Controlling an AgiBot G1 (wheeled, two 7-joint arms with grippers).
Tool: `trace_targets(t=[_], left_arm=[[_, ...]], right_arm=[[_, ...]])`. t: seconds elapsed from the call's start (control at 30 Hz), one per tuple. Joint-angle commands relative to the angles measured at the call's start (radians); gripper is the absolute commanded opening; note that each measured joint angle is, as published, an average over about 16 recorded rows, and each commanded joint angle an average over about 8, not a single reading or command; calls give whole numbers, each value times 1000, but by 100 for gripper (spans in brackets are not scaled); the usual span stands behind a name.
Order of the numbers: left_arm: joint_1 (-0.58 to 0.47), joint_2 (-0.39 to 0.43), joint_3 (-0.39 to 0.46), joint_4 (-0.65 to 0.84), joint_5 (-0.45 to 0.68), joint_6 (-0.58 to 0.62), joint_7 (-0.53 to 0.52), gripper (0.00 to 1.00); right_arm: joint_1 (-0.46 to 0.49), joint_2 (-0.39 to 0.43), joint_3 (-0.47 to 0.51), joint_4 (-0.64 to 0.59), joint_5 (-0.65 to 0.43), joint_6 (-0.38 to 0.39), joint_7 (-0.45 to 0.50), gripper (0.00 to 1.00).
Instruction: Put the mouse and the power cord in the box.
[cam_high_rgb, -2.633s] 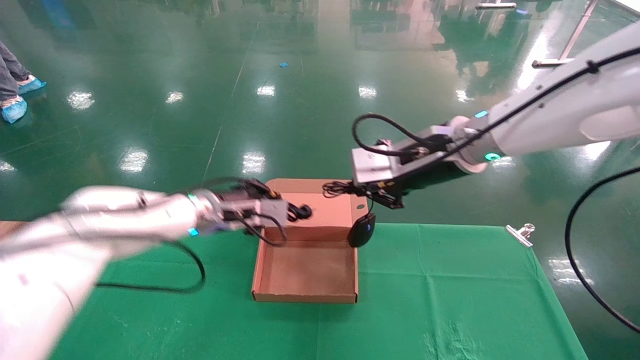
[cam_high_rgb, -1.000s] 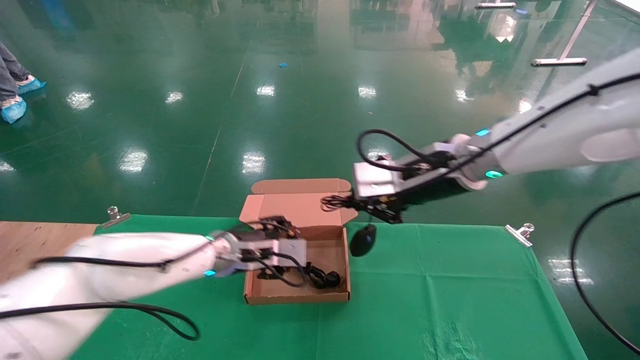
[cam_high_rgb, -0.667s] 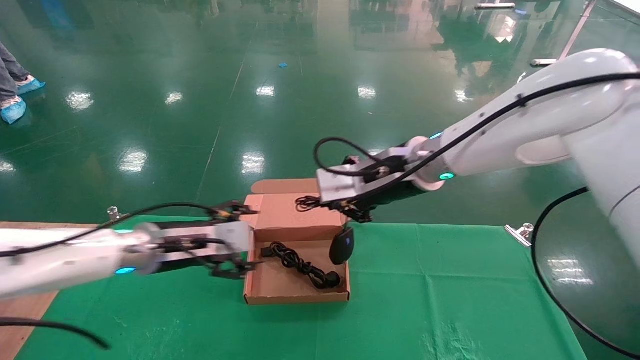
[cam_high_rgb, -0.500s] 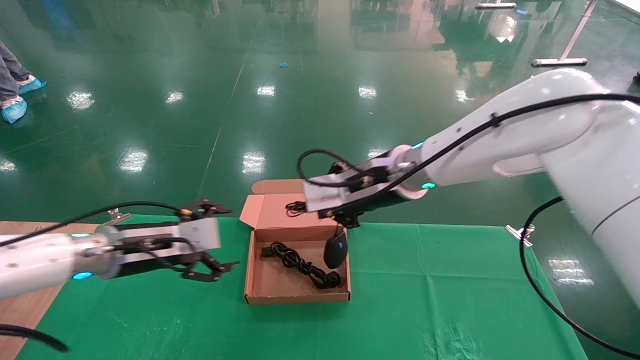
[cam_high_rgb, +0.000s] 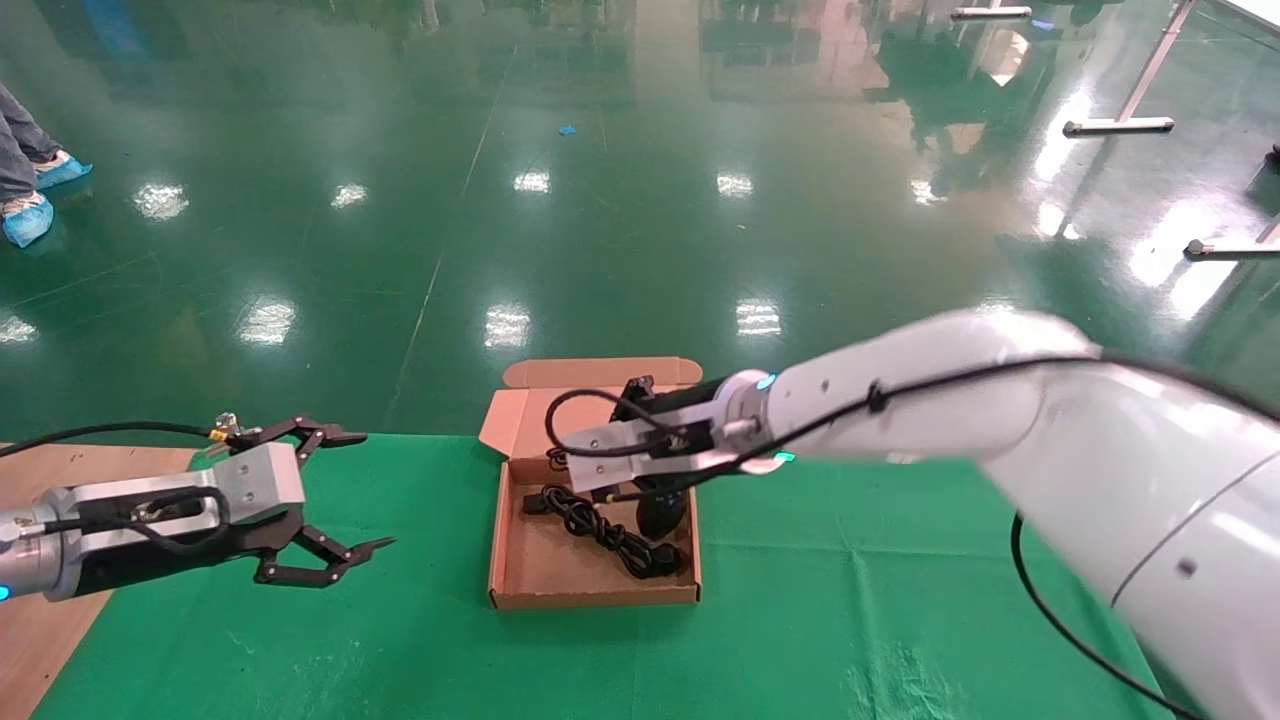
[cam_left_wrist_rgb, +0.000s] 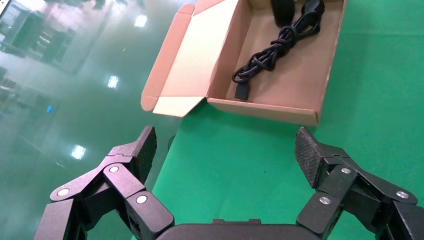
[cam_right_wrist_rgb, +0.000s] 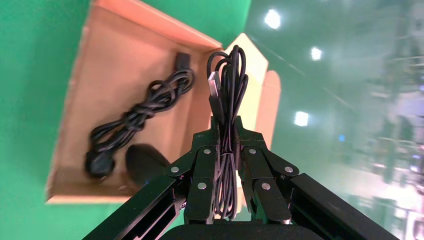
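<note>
Mouse (cam_high_rgb: 661, 512): down inside the box now, black body against the right-hand wall, right under the right gripper; the wrist camera shows its dark oval (cam_right_wrist_rgb: 142, 162) on the cardboard floor just beside the cord's plug.
Mouse cable (cam_right_wrist_rgb: 227, 100): bundled in loops and pinched between the right gripper's fingers, loops and the flat metal connector sticking up past the fingertips.
Right gripper (cam_high_rgb: 600, 478): reaching in from the right, poised over the box's far right part, fingers clamped tight on the mouse cable (cam_high_rgb: 560, 462); in its own view the closed fingers (cam_right_wrist_rgb: 228, 137) squeeze the strands together.
Power cord (cam_high_rgb: 600, 530): lying on the box floor, a twisted black bundle running diagonally from the far left toward the near right corner, chunky plug end near the mouse; from the left wrist it shows as a knotted rope (cam_left_wrist_rgb: 275, 47) across the tray.
Box (cam_high_rgb: 520, 585): brown cardboard, open, sitting on the green cloth (cam_high_rgb: 850, 600), lid standing up at the far side with side flaps spread.
Left gripper (cam_high_rgb: 325, 495): off to the left of the box, well apart from it, above the cloth, fingers spread wide and holding nothing; its wrist view shows both black fingers (cam_left_wrist_rgb: 140, 152) splayed with the box (cam_left_wrist_rgb: 270, 110) ahead of them.
</note>
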Motion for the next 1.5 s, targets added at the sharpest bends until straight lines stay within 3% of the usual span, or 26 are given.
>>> trace_targets(t=[0.03,0.27,0.53,0.57,0.77,0.83,1.5], left_arm=[[0,3,-12,47,-21,21,37,100],[-27,30,-18,140,-29,68,97,100],[-50,51,-20,211,-31,101,138,100],[-53,53,-20,218,-31,104,143,100],[-62,61,-22,249,-34,118,158,100],[-63,62,-22,255,-35,121,160,100],[-62,61,-21,246,-32,116,157,100]], right_arm=[[-22,0,-34,14,7,68,3,0],[-55,1,-128,33,33,168,18,0],[-84,3,-202,34,78,184,45,1],[-85,3,-210,32,85,177,50,6],[-83,4,-237,30,118,147,79,81],[-83,3,-241,31,123,146,81,100],[-82,4,-235,29,116,143,78,100]])
